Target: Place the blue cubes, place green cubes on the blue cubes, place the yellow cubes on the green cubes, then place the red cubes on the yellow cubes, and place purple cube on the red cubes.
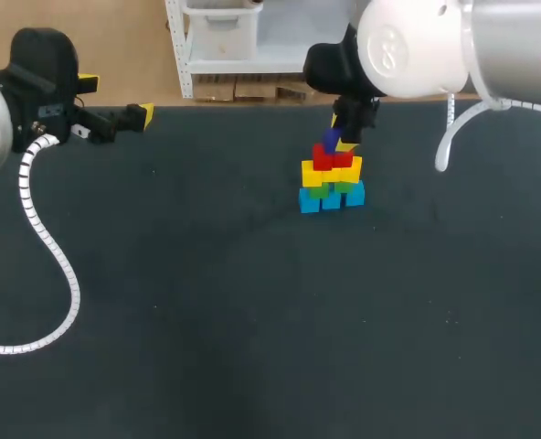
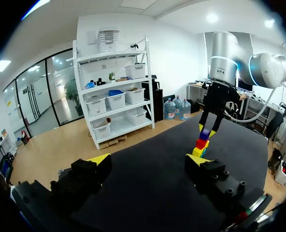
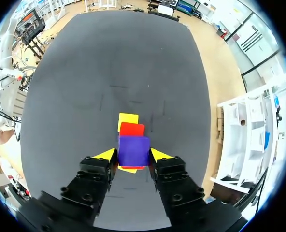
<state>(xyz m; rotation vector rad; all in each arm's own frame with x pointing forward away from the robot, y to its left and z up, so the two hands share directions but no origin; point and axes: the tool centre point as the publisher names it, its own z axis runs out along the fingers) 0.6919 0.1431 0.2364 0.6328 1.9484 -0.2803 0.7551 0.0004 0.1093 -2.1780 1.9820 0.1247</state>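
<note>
Five colours show in the one stack we see on the dark worktop (image 1: pixel 206 320), toward its far side and a little right of the middle. Blue cubes (image 1: pixel 331 198) sit at the bottom on the worktop, green cubes (image 1: pixel 317 191) lie on them, yellow cubes (image 1: pixel 331 172) come next, red cubes (image 1: pixel 331 158) sit on the yellow, and the purple cube (image 1: pixel 330 140) is at the very top. Our right arm (image 1: pixel 417 46) comes in from the right and hangs over the stack. Our right jaws are clamped on the purple cube, one yellow tip pressed to each of two opposite sides, as the right wrist view shows plainly. The purple cube is directly above the red cubes; we cannot tell whether it rests on them. Our left arm (image 1: pixel 37 78) is at the far left edge of the worktop, well apart from the stack. Our left jaws stand wide apart with nothing between them, pointing across the worktop toward the stack.
</note>
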